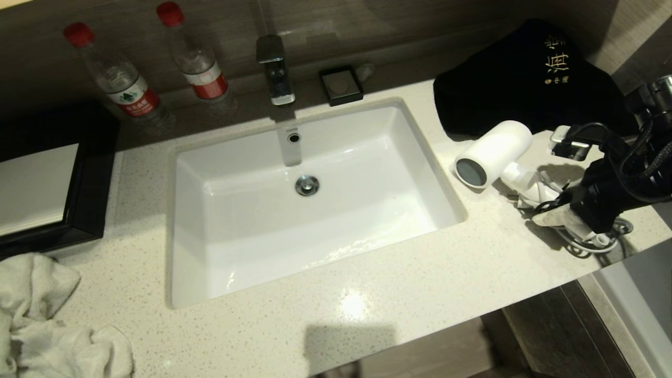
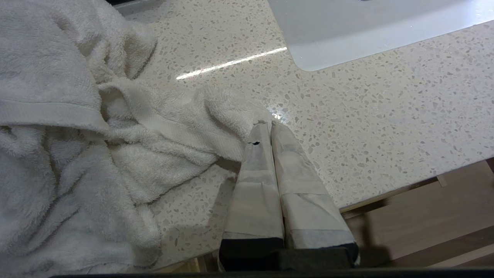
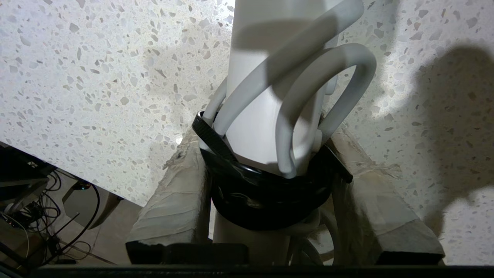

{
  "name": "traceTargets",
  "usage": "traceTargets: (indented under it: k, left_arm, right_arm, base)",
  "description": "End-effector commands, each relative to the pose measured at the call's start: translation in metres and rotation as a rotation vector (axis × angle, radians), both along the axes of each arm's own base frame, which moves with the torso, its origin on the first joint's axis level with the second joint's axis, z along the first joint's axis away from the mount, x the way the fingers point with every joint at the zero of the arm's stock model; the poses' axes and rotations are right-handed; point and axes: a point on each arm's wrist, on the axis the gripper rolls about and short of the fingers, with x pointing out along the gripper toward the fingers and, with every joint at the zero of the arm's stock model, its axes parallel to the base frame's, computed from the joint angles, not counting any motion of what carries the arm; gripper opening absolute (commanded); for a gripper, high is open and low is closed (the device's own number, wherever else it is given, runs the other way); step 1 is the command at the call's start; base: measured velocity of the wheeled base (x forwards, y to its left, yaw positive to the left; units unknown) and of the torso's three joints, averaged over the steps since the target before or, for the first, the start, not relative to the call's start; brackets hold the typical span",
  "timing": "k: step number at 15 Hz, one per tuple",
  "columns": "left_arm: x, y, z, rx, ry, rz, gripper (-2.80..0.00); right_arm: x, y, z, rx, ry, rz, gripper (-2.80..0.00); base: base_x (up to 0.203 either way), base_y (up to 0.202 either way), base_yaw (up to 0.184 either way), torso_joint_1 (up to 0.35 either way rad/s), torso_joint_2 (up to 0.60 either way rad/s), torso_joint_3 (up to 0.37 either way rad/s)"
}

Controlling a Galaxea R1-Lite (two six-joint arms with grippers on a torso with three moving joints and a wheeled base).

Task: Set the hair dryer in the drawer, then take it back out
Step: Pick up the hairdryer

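The white hair dryer lies on the speckled counter right of the sink, its dark round opening facing the basin. My right gripper reaches in from the right over the handle. In the right wrist view the taped fingers press on both sides of the handle, over the looped white cord and a black strap. My left gripper rests shut and empty at the counter's front left, beside a towel. The drawer is not identifiable; only wood-grain fronts show below the counter edge.
The white sink with its faucet fills the middle. Two red-capped bottles stand at the back left. A black bag lies behind the dryer and a black-framed tray sits at the left. The crumpled towel lies front left.
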Motion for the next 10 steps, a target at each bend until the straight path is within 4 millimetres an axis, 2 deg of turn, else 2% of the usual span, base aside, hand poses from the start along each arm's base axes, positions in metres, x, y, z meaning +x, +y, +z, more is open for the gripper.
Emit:
traceTargets:
  k: [1, 3, 10]
  left_arm:
    - [0.000, 0.000, 0.000, 0.000, -0.002, 0.000, -2.80]
    - [0.000, 0.000, 0.000, 0.000, 0.000, 0.000, -2.80]
    - [0.000, 0.000, 0.000, 0.000, -0.001, 0.000, -2.80]
  right_arm:
    - [-0.005, 0.000, 0.006, -0.002, -0.019, 0.003, -2.80]
    - [-0.009, 0.000, 0.008, -0.004, -0.024, -0.002, -2.80]
    - [-0.057, -0.003, 0.027, -0.008, -0.106, -0.024, -2.80]
  base:
    - [0.000, 0.000, 0.000, 0.000, 0.00, 0.000]
    - [0.000, 0.000, 0.000, 0.000, 0.00, 0.000]
    - [0.000, 0.000, 0.000, 0.000, 0.00, 0.000]
